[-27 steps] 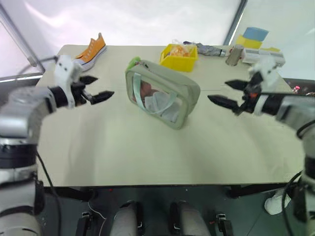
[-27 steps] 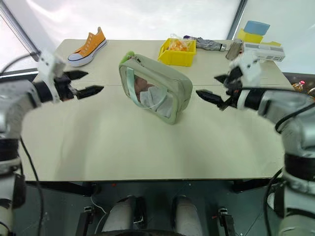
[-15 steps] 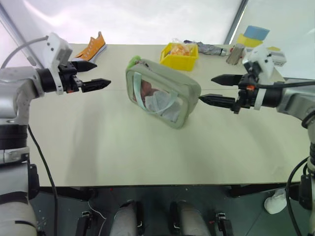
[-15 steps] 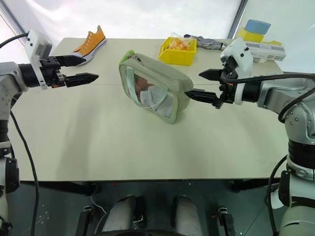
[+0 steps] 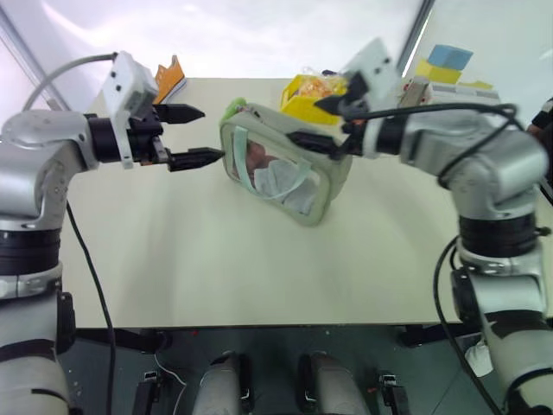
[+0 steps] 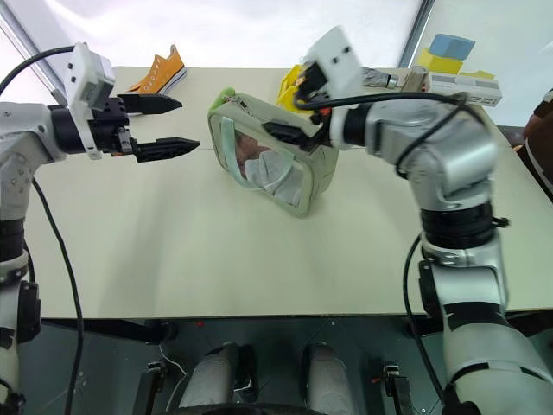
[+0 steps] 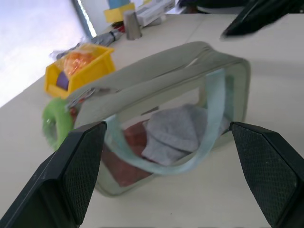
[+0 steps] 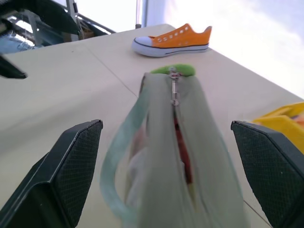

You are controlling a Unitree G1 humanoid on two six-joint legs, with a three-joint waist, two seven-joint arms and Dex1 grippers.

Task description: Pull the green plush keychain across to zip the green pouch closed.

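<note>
Black right gripper now above pouch.

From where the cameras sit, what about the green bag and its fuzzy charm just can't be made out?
- Green plush keychain: mostly behind the green pouch end in the right wrist view; half shows in the left wrist view.
- Far side of the pouch: turned away in both eye views.
- Pouch contents: grey and reddish shapes behind the window, unidentifiable.
- Yellow bin: partly behind the right pincer in the eye views.
</note>
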